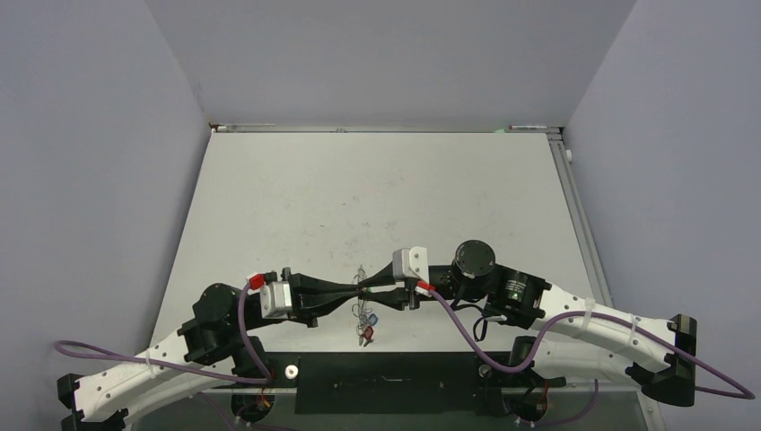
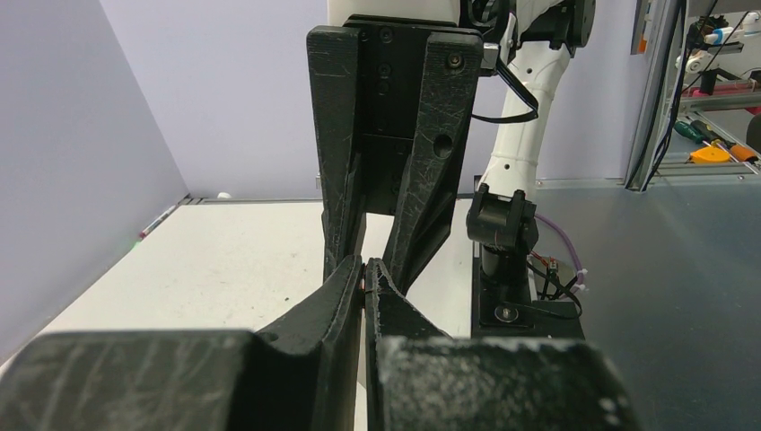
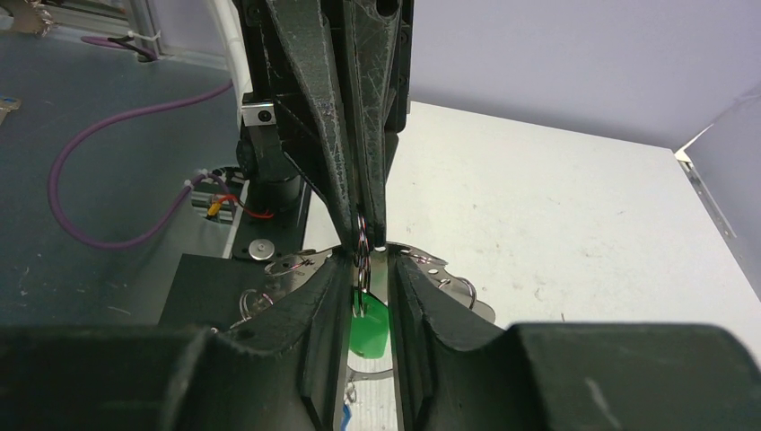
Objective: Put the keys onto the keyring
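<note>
Two grippers, both mine, meet tip to tip over the near middle of the table [image 1: 377, 197]. I count one keyring [image 3: 429, 262] and three keys by tag: one green tag [image 3: 368, 330], one blue tag [image 3: 346, 415], one red tag [image 1: 367, 334].

The keyring sits right at the meeting point; its thin silver rim fans out on both sides just past my right fingertips, with small rings along it; the blue and red ones trail off from it toward my bases.

My left gripper [image 2: 363, 274] is clamped fully closed, pinching a small split ring [image 3: 361, 244] in its very tips; the green tag hangs just under that ring.

My right gripper [image 3: 370, 260] has its jaws a narrow gap apart; the green tag sits in that gap. Honestly can't tell if the pads actually squeeze it or just flank it.
</note>
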`<act>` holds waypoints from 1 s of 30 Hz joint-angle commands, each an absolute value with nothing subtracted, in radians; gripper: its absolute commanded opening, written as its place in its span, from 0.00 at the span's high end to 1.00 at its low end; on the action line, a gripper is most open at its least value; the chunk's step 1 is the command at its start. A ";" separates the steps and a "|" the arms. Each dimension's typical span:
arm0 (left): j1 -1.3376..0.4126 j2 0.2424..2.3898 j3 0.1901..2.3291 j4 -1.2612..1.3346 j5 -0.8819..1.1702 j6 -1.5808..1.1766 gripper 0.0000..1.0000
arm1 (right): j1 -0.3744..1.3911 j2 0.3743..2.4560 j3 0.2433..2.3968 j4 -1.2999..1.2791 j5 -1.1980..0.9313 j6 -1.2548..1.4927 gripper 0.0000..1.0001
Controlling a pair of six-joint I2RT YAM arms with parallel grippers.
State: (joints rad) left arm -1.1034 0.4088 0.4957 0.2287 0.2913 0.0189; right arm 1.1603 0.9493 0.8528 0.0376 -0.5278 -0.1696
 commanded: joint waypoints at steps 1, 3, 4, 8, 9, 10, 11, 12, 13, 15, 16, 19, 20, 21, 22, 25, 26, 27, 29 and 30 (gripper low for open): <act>-1.104 0.399 0.506 0.304 0.277 0.015 1.00 | 1.168 0.940 0.869 0.098 -0.537 -0.163 0.78; -1.104 0.398 0.506 0.302 0.275 0.015 1.00 | 1.168 0.938 0.870 0.098 -0.537 -0.163 0.77; -1.103 0.399 0.506 0.302 0.274 0.014 1.00 | 1.168 0.938 0.869 0.097 -0.537 -0.163 0.78; -1.103 0.397 0.505 0.304 0.273 0.014 1.00 | 1.169 0.940 0.871 0.094 -0.537 -0.164 0.86; -1.103 0.398 0.505 0.305 0.274 0.014 1.00 | 1.169 0.941 0.871 0.093 -0.538 -0.165 0.89; -1.103 0.397 0.505 0.306 0.273 0.014 1.00 | 1.169 0.943 0.872 0.091 -0.540 -0.166 0.92; -1.104 0.398 0.504 0.307 0.273 0.014 1.00 | 1.169 0.944 0.871 0.091 -0.542 -0.166 0.94; -1.104 0.397 0.503 0.306 0.272 0.014 1.00 | 1.169 0.947 0.871 0.091 -0.548 -0.168 0.95; -1.103 0.397 0.503 0.306 0.272 0.014 1.00 | 1.169 0.951 0.872 0.091 -0.553 -0.172 0.95; -1.104 0.395 0.502 0.307 0.269 0.015 1.00 | 1.168 0.957 0.873 0.091 -0.562 -0.176 0.95; -1.103 0.395 0.500 0.306 0.269 0.015 1.00 | 1.168 0.959 0.873 0.092 -0.566 -0.179 0.95; -1.103 0.388 0.500 0.298 0.267 0.018 1.00 | 1.168 0.959 0.873 0.091 -0.571 -0.184 0.95; -1.103 0.383 0.501 0.292 0.266 0.021 1.00 | 1.168 0.958 0.874 0.089 -0.571 -0.186 0.95; -1.103 0.380 0.502 0.283 0.264 0.023 0.98 | 1.168 0.958 0.875 0.083 -0.571 -0.191 0.95; -1.103 0.374 0.506 0.271 0.261 0.025 0.92 | 1.168 0.958 0.878 0.075 -0.570 -0.194 0.95; -1.104 0.356 0.526 0.213 0.248 0.034 0.74 | 1.167 0.962 0.891 0.040 -0.555 -0.209 0.95; -1.103 0.348 0.537 0.189 0.244 0.038 0.68 | 1.166 0.963 0.895 0.029 -0.547 -0.213 0.95; -1.104 0.340 0.546 0.161 0.243 0.044 0.63 | 1.166 0.964 0.898 0.017 -0.539 -0.219 0.95; -1.105 0.325 0.580 0.081 0.239 0.073 0.53 | 1.166 0.966 0.905 -0.020 -0.523 -0.229 0.95; -1.104 0.318 0.602 0.024 0.234 0.095 0.51 | 1.164 0.968 0.910 -0.040 -0.515 -0.235 0.95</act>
State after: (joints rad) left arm -1.1034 0.3477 0.5030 0.1631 0.2592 0.0463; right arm 1.1610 0.9615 0.8532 -0.0223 -0.5369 -0.2001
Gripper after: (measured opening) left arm 0.449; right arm 0.074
